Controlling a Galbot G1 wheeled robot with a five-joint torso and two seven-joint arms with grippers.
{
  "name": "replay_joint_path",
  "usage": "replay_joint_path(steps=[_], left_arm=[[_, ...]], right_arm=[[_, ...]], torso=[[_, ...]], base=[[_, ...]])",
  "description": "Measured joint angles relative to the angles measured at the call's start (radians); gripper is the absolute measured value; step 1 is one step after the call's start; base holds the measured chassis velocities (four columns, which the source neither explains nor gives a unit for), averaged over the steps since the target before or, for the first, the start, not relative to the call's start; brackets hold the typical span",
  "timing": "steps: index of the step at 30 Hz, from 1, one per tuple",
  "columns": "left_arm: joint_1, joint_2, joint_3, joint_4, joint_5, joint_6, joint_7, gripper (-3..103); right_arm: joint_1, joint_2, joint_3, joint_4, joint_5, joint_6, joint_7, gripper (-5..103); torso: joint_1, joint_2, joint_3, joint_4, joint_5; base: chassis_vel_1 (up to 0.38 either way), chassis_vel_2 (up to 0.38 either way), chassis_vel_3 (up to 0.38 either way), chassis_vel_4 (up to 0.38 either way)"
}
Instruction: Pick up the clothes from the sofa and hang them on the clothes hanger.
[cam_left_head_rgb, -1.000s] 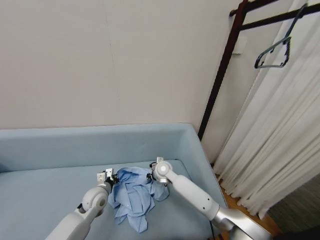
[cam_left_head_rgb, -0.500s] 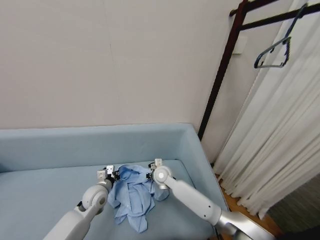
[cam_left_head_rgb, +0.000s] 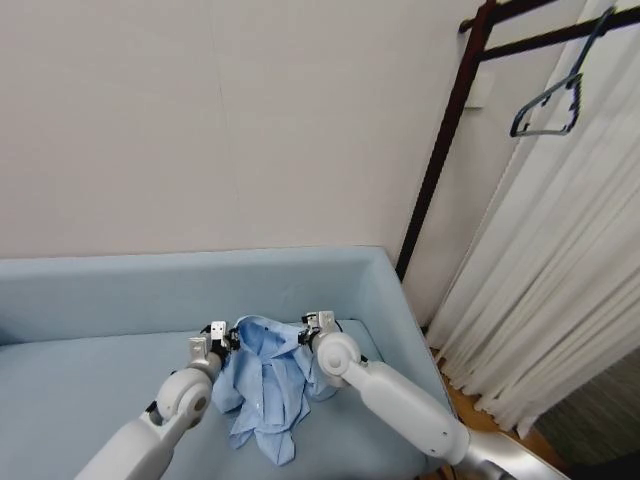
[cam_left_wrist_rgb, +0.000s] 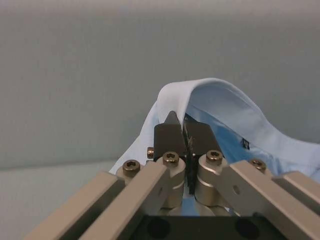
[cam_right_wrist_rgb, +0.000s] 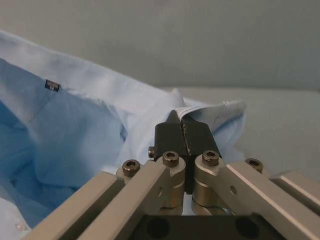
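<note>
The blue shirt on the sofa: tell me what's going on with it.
Both arms have the shirt. The left claw and the right claw are each shut on one side of its collar, holding it up while the rest lies crumpled on the sofa. The hanger hangs bare on the rack to the right.

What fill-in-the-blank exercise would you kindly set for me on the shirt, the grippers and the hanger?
The left gripper and the right gripper are both ____ on the light blue shirt.
The shirt's lower part rests on the ____.
The clothes hanger hangs from the dark rack on the robot's ____ side.
Missing words: shut; sofa; right.
</note>
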Motion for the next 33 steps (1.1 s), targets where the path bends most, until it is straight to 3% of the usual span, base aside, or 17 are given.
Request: replay_joint_path(steps=[10, 14, 21, 28, 31, 33], left_arm=[[0.04, 0.092, -0.13, -0.133, 0.005, -0.078, 0.11, 0], [0.059, 0.11, -0.156, -0.145, 0.008, -0.094, 0.131, 0], [0.048, 0.129, -0.167, -0.13, 0.019, -0.132, 0.158, 0], [0.036, 0.137, -0.159, -0.127, 0.019, -0.142, 0.172, 0], [0.032, 0.137, -0.157, -0.116, 0.019, -0.152, 0.188, 0], [0.027, 0.137, -0.153, -0.111, 0.019, -0.156, 0.192, 0]], right_arm=[[0.065, -0.081, 0.057, 0.165, 0.004, -0.003, -0.044, 0], [0.025, -0.118, 0.054, 0.196, -0.005, -0.011, -0.073, 0], [-0.123, -0.159, 0.03, 0.228, -0.114, -0.016, -0.126, -3], [-0.182, -0.161, 0.024, 0.24, -0.134, -0.026, -0.133, 19], [-0.204, -0.164, 0.025, 0.249, -0.129, -0.027, -0.138, 35], [-0.209, -0.164, 0.026, 0.251, -0.122, -0.026, -0.136, 40]], torso=[[0.0, 0.0, 0.0, 0.0002, -0.0001], [0.0, 0.0, 0.0, 0.0001, -0.0001], [0.0, 0.0, 0.0, -0.0001, 0.0001], [0.0, 0.0, 0.0, 0.0001, 0.0], [0.0, 0.0, 0.0, 0.0001, -0.0001], [0.0, 0.0, 0.0, 0.0001, -0.0001]], base=[[0.0, 0.0, 0.0, 0.0], [0.0, 0.0, 0.0, 0.0], [0.0, 0.0, 0.0, 0.0], [0.0, 0.0, 0.0, 0.0], [0.0, 0.0, 0.0, 0.0], [0.0, 0.0, 0.0, 0.0]])
